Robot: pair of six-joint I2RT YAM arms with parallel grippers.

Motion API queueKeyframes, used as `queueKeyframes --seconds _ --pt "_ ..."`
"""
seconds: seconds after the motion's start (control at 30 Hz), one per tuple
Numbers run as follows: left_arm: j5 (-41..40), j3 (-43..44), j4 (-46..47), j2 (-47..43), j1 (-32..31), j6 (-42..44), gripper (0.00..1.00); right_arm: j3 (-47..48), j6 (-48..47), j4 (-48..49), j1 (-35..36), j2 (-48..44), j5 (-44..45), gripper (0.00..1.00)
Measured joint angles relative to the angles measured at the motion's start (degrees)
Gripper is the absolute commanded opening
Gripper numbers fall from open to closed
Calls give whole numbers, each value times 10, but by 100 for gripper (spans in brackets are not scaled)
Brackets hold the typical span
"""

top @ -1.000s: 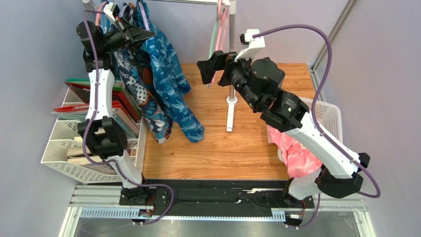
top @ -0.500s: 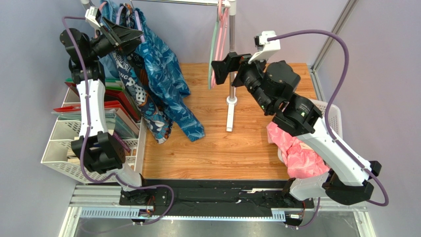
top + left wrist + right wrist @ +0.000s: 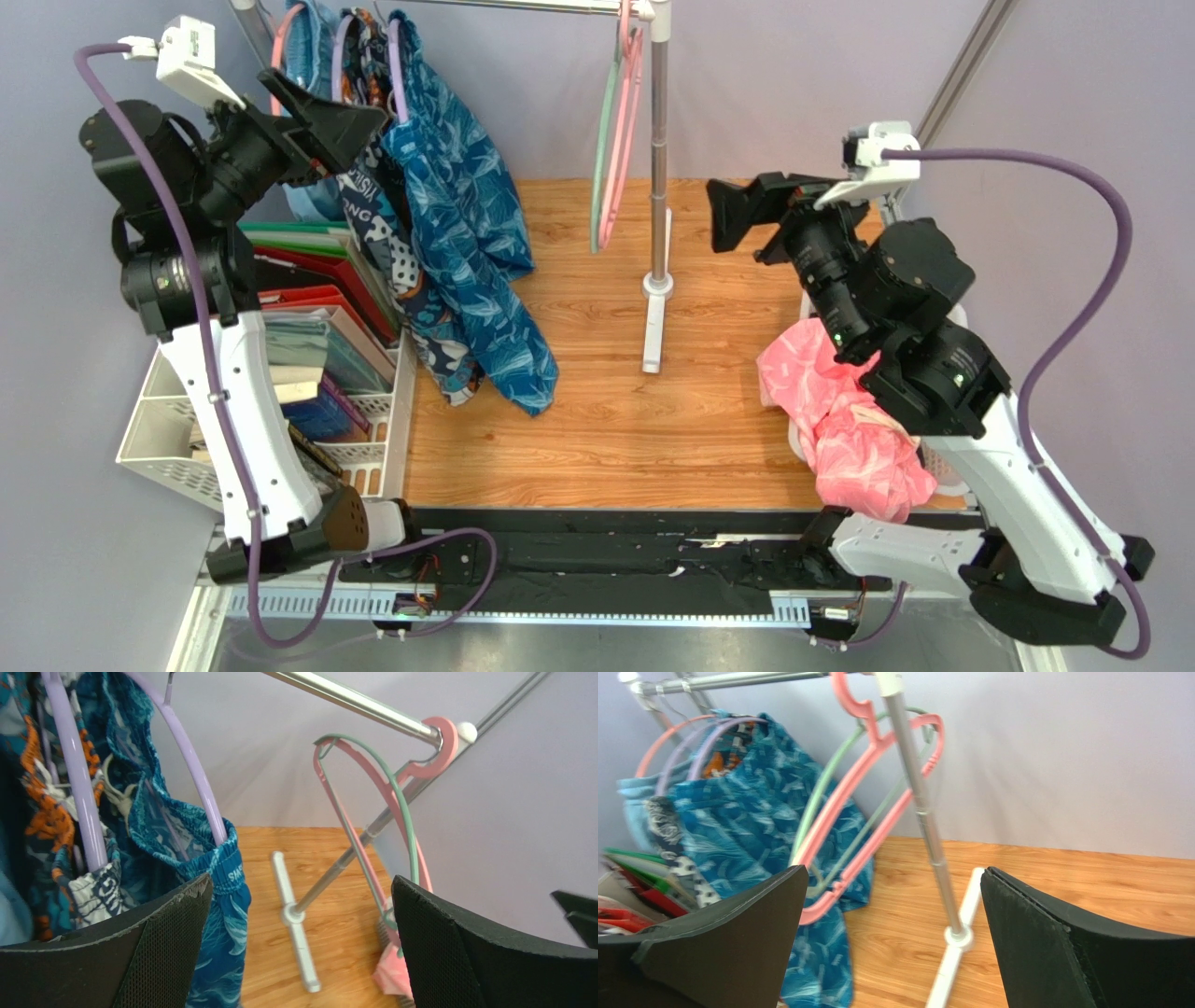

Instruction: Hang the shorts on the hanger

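Note:
The dark blue-teal shorts (image 3: pixel 470 245) hang from the lavender hanger (image 3: pixel 397 70) on the rail at the back left. In the left wrist view the hanger (image 3: pixel 195 777) has one arm running down inside the waistband of the shorts (image 3: pixel 210 864). My left gripper (image 3: pixel 345 126) is open just left of the hung clothes, and in its own view nothing sits in the gripper (image 3: pixel 300 903). My right gripper (image 3: pixel 737 210) is open and empty, right of the stand. Its view (image 3: pixel 894 882) looks at the shorts (image 3: pixel 752 819) from afar.
A navy garment with orange print (image 3: pixel 42 812) hangs beside the shorts. Pink (image 3: pixel 627 126) and mint (image 3: pixel 822 798) hangers hang by the stand's pole (image 3: pixel 657 154). Pink cloth (image 3: pixel 842 406) lies in the right-hand basket. A white rack with folders (image 3: pixel 281 364) stands at the left.
My left gripper has opened, let go at the hanger and drawn back to the left. The right arm has pulled away from the pink hanger to the right.

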Motion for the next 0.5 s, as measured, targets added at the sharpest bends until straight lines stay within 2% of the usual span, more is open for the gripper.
queueKeyframes --seconds 0.17,0.37,0.5 --pt "5 13 -95 -58 -5 164 99 -72 -23 -16 -61 -76 -20 100" --pt "36 -26 -236 -151 -19 361 99 -145 -50 -57 -147 -177 -84 100" --pt "26 -102 -344 -206 -28 503 99 -188 -97 -116 -194 -240 -158 100"
